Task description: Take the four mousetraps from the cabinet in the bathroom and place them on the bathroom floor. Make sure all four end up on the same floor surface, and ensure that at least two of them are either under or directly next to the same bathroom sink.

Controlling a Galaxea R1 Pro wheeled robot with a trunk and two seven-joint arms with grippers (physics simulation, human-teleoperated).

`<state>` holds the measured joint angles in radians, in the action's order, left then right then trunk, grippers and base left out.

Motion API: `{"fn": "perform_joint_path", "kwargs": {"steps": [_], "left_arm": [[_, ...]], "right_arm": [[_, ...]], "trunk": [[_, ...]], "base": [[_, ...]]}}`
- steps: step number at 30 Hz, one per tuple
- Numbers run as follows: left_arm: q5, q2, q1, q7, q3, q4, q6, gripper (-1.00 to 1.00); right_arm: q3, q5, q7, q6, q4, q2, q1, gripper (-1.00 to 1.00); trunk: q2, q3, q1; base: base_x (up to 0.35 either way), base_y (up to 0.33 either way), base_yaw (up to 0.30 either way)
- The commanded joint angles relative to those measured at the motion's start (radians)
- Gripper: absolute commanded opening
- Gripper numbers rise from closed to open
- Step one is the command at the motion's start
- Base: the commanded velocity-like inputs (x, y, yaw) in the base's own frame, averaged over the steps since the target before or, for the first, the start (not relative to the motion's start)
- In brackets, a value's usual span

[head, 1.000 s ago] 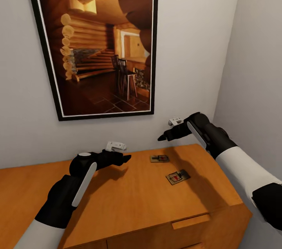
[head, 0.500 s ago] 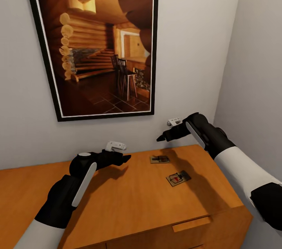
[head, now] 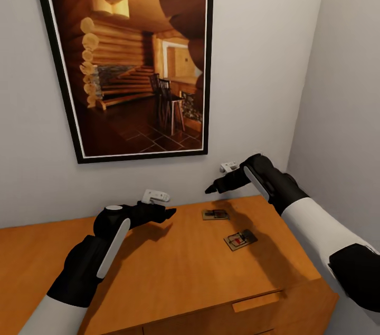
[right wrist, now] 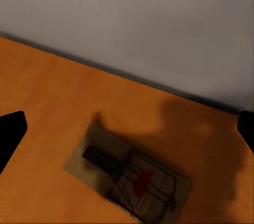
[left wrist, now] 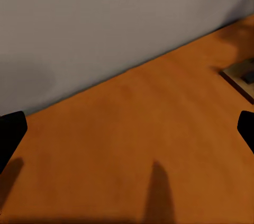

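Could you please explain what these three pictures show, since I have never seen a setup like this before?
These are simulator renders of a wheeled robot with two arms. The large picture comes from its head camera, looking down over both arms. The left gripper and the right gripper both hover above an orange-brown wooden cabinet, under a framed picture on the wall. Two mousetraps lie on the cabinet top: the far mousetrap and the near mousetrap. The other two pictures come from cameras near each gripper, looking along its fingers. The right wrist camera sees a mousetrap directly below. Both grippers are open and hold nothing.
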<state>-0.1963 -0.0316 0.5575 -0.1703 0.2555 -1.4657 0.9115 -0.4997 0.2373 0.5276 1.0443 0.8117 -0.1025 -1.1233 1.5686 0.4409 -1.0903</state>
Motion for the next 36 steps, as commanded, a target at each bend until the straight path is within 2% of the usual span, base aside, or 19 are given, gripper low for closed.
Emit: {"fn": "perform_joint_path", "kwargs": {"steps": [1,2,6,9,36], "left_arm": [[-0.002,-0.001,0.001,0.0,0.001,-0.001,0.004,1.0],[-0.002,-0.001,0.001,0.0,0.001,-0.001,0.004,1.0],[-0.002,-0.001,0.001,-0.002,0.001,-0.001,0.004,1.0],[-0.002,-0.001,0.001,-0.003,0.001,-0.001,0.005,1.0],[-0.001,0.001,0.001,-0.002,0.002,-0.001,0.005,1.0]], "right_arm": [[-0.003,0.002,-0.001,0.003,-0.011,0.007,-0.002,1.0],[-0.003,0.0,-0.001,0.003,-0.037,0.022,-0.007,1.0],[-0.003,-0.002,-0.001,0.003,-0.098,0.049,-0.037,1.0],[-0.002,-0.001,0.0,0.003,-0.122,0.057,-0.055,1.0],[-0.001,-0.001,0.0,0.003,-0.141,0.055,-0.069,1.0]], "trunk": [[0.001,0.001,0.0],[0.001,0.001,0.0],[0.001,0.001,0.0],[0.001,0.001,0.0],[0.001,0.001,0.0]], "base": [[0.0,0.0,0.0],[0.0,0.0,0.0],[0.0,0.0,0.0],[0.0,0.0,0.0],[0.0,0.0,0.0]]}}
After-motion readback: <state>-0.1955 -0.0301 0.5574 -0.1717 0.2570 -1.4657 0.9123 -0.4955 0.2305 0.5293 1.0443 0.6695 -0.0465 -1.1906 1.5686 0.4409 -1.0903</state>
